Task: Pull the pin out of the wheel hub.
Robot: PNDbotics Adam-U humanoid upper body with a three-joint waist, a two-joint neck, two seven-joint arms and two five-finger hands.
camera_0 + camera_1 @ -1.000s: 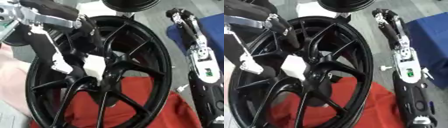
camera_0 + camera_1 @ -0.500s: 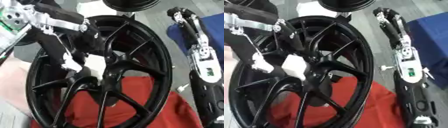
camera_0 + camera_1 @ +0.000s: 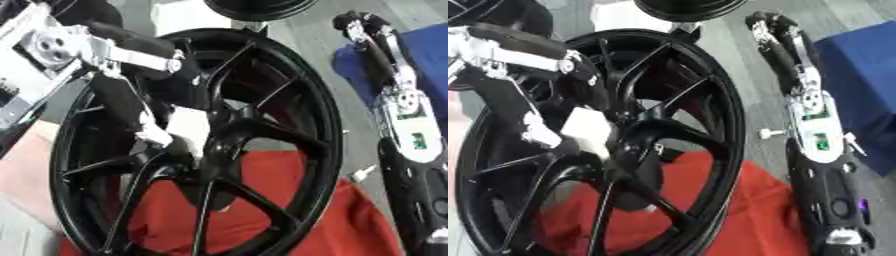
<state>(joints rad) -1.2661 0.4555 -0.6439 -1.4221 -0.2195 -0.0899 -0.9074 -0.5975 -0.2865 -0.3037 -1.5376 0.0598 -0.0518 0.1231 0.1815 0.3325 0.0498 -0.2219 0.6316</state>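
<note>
Lying nearly flat and filling the middle of both views, a black wheel (image 3: 201,145) is showing as a long oval running from near left to far right. Its spokes are fanning out from the wheel hub (image 3: 214,145) just below centre, and the open face is turning toward the camera. The near part of the rim is resting on a red cloth (image 3: 289,210) that is spreading out to the near right.

Coming in from the far left, the left hand (image 3: 153,132) is reaching down through the spokes to the hub. Its dark fingers are pointing downward and bending in around a pale, whitish block-like piece (image 3: 586,129) sitting just left of the hub centre, so it is grasping that piece with fingers curled on it. Whether this pale piece is the pin itself cannot be told, and no separate pin shape is showing clearly. The silver wrist and forearm are lying across the rim's upper left.

Along the right edge, the right arm is stretching from near to far beside the wheel, apart from it. The right hand (image 3: 770,30) is showing at the far end, above a blue surface (image 3: 859,90); how its fingers are lying cannot be told.
</note>
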